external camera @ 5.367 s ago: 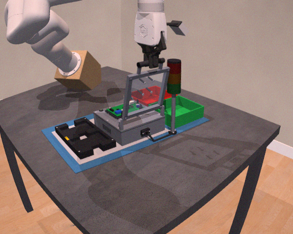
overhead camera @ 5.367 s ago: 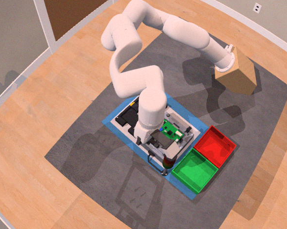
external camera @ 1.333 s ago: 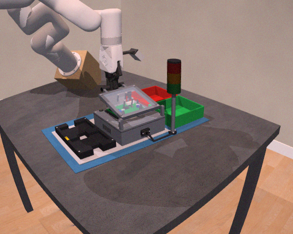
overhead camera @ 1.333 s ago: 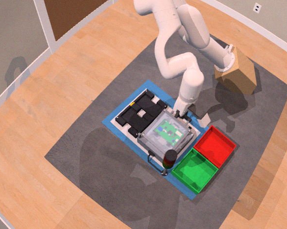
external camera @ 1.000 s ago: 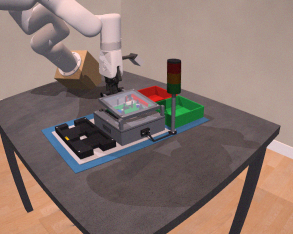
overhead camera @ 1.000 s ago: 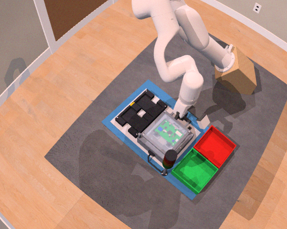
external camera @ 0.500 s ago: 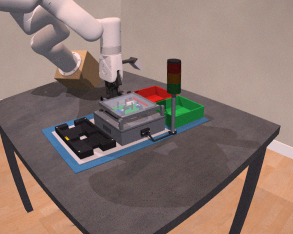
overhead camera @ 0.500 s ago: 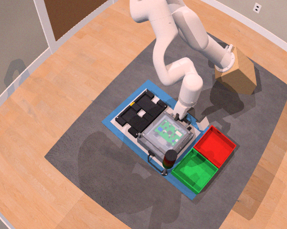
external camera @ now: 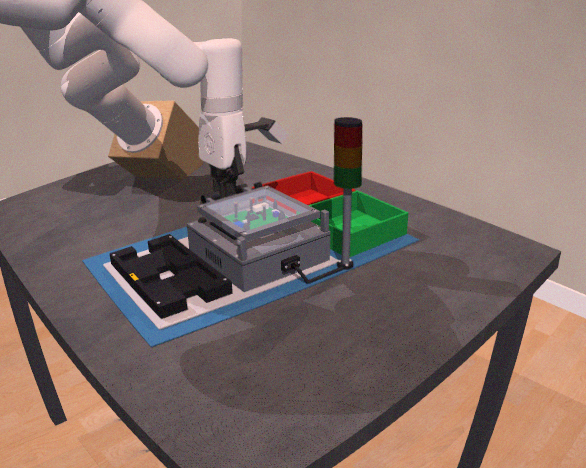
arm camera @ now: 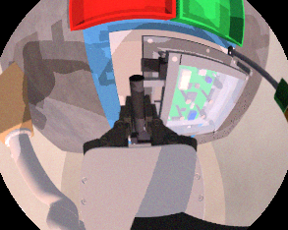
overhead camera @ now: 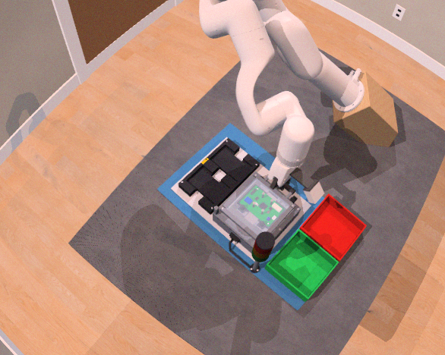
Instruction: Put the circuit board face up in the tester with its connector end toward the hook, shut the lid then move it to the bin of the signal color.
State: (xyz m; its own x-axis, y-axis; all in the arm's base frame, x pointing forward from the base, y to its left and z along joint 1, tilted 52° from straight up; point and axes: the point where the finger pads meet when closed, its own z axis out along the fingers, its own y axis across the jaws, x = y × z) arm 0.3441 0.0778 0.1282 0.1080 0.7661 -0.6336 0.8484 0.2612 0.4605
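One gripper (external camera: 226, 187) is pinching the lid handle (external camera: 231, 193), fingers standing narrowly apart. Beneath it, the clear lid (external camera: 258, 209) is lying nearly flat over the circuit board (overhead camera: 263, 204) in the tester (external camera: 263, 254).

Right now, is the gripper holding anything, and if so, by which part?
Yes. The gripper is shut on the tester lid's handle, at the lid edge away from the hinge, with the lid down nearly flat over the circuit board.

A tan wooden block (overhead camera: 372, 114) sits on the dark table (external camera: 283, 382).
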